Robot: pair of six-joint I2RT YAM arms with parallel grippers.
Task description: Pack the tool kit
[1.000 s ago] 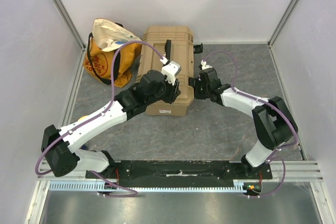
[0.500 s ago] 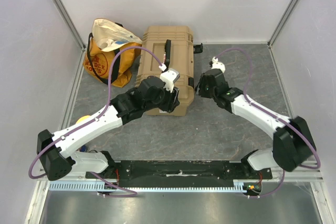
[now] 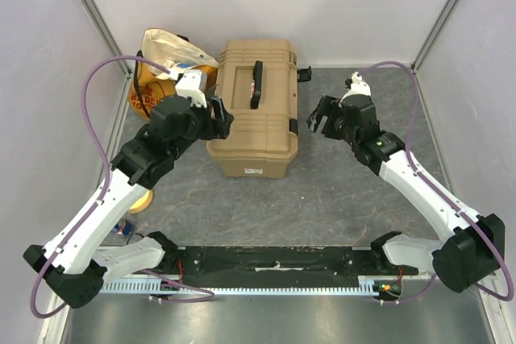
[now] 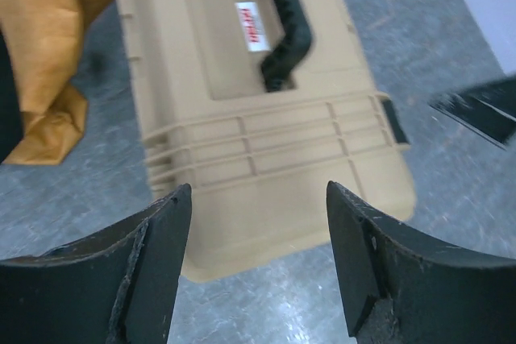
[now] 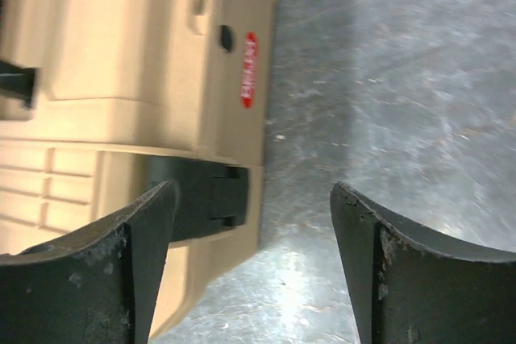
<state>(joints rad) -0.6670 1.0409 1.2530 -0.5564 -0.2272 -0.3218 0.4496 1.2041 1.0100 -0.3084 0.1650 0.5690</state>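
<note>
The tool kit (image 3: 266,130) is a tan ribbed box lying shut on the grey table, its black handle (image 3: 257,84) standing up from the lid. My left gripper (image 3: 219,117) hovers open just off the box's left side with nothing between its fingers. In the left wrist view the tool kit (image 4: 266,134) lies below and ahead of that left gripper (image 4: 258,199). My right gripper (image 3: 321,121) stands open to the right of the box, apart from it. In the right wrist view a black latch (image 5: 201,191) on the tool kit (image 5: 121,54) sits by the left finger of my right gripper (image 5: 254,199).
An orange-yellow cloth bag (image 3: 165,86) leans at the box's left, close to my left arm. A second black latch (image 3: 304,75) sticks out at the box's far right corner. A yellow round object (image 3: 142,200) lies under the left arm. Walls close in the table on three sides.
Both grippers have opened and drawn back from the box. The left arm swung from over the lid to the box's left side. The right arm moved right and away.
</note>
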